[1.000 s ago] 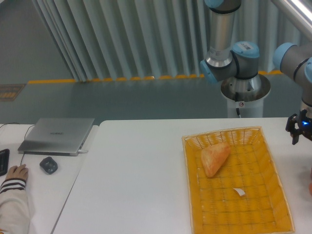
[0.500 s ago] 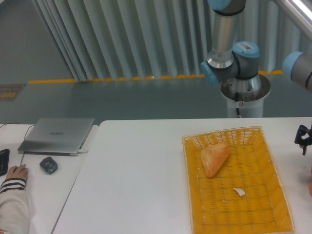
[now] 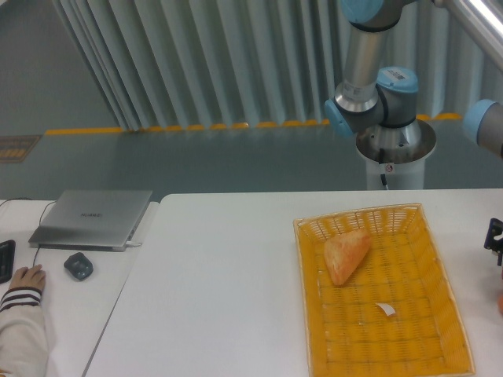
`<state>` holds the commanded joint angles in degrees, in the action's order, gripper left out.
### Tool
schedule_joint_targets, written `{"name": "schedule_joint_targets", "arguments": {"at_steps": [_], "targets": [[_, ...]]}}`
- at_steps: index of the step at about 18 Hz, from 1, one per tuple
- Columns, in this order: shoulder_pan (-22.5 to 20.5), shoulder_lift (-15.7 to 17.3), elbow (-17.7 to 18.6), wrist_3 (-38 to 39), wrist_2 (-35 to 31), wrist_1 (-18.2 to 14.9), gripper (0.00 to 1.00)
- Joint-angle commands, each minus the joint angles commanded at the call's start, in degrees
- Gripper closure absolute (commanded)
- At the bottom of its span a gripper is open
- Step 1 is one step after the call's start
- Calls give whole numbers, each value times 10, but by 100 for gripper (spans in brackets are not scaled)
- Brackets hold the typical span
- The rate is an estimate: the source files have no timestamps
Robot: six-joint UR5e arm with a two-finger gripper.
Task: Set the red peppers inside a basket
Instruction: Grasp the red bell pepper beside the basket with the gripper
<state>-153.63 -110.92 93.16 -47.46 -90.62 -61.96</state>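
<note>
The yellow-orange woven basket (image 3: 303,290) lies on the right half of the white table. Inside it are a pale orange-tan bread piece (image 3: 346,254) and a small white scrap (image 3: 384,309). At the frame's right edge, just beyond the basket, a red sliver that may be the red pepper (image 3: 501,301) shows; the rest is cut off. My gripper (image 3: 495,237) is a dark shape at that same edge, above the red sliver and right of the basket. Only part of it shows, so its fingers cannot be read.
A closed grey laptop (image 3: 93,217) and a small black device (image 3: 78,266) sit on the left table. A person's hand (image 3: 27,276) with a striped sleeve rests at the lower left. The arm's base (image 3: 393,145) stands behind the table.
The gripper has moved right and down along the basket's right side, sliding mostly out of frame. The basket and bread have not moved.
</note>
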Motion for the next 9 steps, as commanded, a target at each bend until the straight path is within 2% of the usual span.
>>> {"name": "schedule_joint_targets", "arguments": {"at_steps": [3, 9], "targets": [[0, -9, 15, 2, -2, 4, 0], [2, -18, 22, 9, -3, 6, 0]]}}
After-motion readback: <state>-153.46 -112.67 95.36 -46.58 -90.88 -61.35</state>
